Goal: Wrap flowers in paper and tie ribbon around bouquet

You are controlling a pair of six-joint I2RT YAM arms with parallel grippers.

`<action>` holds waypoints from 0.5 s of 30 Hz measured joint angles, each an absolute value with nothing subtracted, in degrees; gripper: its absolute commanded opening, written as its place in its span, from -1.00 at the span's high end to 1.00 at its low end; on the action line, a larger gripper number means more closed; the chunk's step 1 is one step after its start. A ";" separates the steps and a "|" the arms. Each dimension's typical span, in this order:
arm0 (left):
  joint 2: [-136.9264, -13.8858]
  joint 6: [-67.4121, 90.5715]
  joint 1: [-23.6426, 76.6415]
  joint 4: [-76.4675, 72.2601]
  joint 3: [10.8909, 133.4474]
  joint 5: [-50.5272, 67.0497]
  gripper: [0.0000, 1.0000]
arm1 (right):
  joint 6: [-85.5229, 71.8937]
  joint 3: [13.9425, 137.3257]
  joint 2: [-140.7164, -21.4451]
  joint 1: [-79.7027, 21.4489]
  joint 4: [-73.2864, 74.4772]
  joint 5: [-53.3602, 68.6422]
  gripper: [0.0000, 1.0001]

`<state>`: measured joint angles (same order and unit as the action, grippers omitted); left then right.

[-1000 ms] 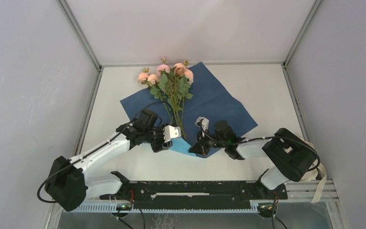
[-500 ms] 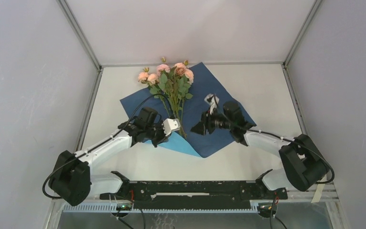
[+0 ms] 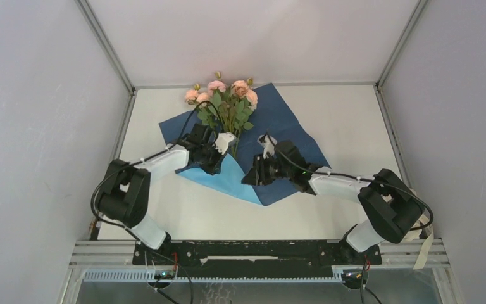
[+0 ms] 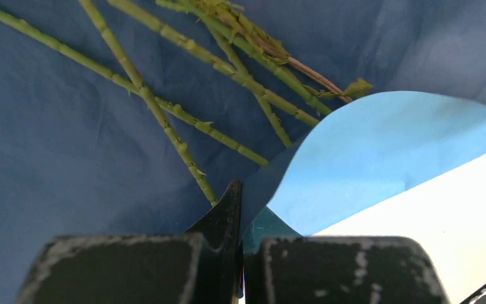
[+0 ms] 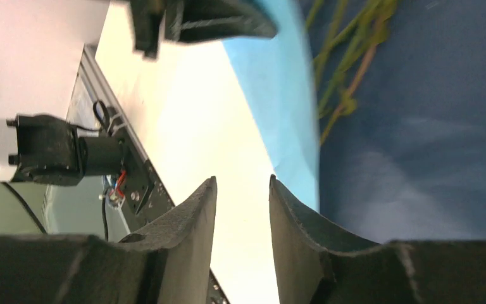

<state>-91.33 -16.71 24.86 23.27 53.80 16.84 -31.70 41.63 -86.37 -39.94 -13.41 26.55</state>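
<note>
The paper (image 3: 288, 136) lies navy face up as a diamond on the table. The flowers (image 3: 224, 101) rest on it, blooms at the far end, stems (image 4: 164, 120) pointing toward me. My left gripper (image 3: 218, 154) is shut on the paper's near-left edge (image 4: 262, 190) and holds it lifted and folded over, so the light blue face (image 3: 228, 180) shows. My right gripper (image 3: 248, 177) hovers open at the flap's right edge with nothing between its fingers (image 5: 291, 215). The flowers lie loose, so no wrapped bouquet shows. The ribbon (image 3: 425, 250), a cream strip, hangs at the near right corner.
Grey walls with metal frame posts (image 3: 111, 50) close in the white table (image 3: 354, 114) on three sides. The black base rail (image 3: 247, 250) runs along the near edge. The left arm's cable (image 3: 193, 123) arcs over the paper's left corner.
The left gripper shut on the paper's near corner and carried it toward the flowers, exposing more light blue. The right gripper let go, opened, pulled away, then came back beside the flap.
</note>
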 measured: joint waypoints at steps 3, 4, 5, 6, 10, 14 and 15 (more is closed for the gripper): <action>-94.56 -14.31 23.99 24.21 54.89 17.34 0.98 | -32.91 41.28 -86.41 -44.58 -13.50 24.08 0.15; -95.42 -13.54 23.99 24.77 54.89 17.41 0.98 | -33.47 41.28 -86.50 -45.98 -13.74 23.42 0.17; -96.18 -12.82 23.99 25.39 54.89 17.34 0.98 | -34.11 41.19 -86.83 -47.22 -14.35 22.85 0.19; -96.68 -12.25 23.99 25.69 54.89 17.28 0.97 | -34.94 40.91 -87.48 -48.07 -15.49 22.41 0.21; -97.12 -10.07 23.81 26.17 55.24 16.69 0.86 | -37.98 39.40 -93.17 -48.66 -18.92 20.27 0.34; -97.14 -8.71 23.70 26.28 55.29 16.16 0.38 | -41.71 38.15 -99.20 -47.92 -19.92 18.59 0.41; -97.12 -8.40 23.57 26.37 55.33 16.19 0.25 | -42.44 38.13 -99.35 -47.66 -20.32 18.46 0.42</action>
